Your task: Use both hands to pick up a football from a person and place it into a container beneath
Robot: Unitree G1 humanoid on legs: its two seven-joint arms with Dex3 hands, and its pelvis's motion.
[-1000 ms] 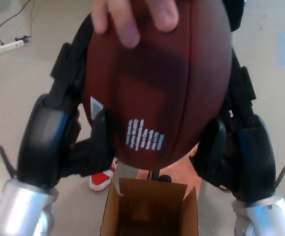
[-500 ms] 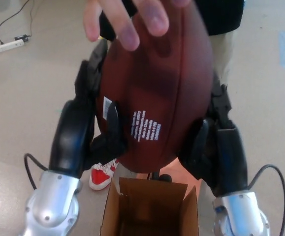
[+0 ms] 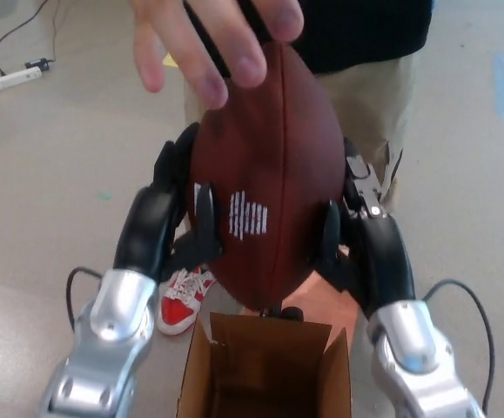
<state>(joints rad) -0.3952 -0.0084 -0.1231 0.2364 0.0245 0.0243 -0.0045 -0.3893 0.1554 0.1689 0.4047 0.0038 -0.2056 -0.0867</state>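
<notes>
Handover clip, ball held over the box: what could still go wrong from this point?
The person's hand seems to be just at the football's top, so the weight may rest only on the side squeeze of the left hand and right hand; the smooth ball could slip. The cardboard box opening looks narrow next to the ball's length, so it may catch the flaps. The person's red shoe stands close beside the box.
</notes>
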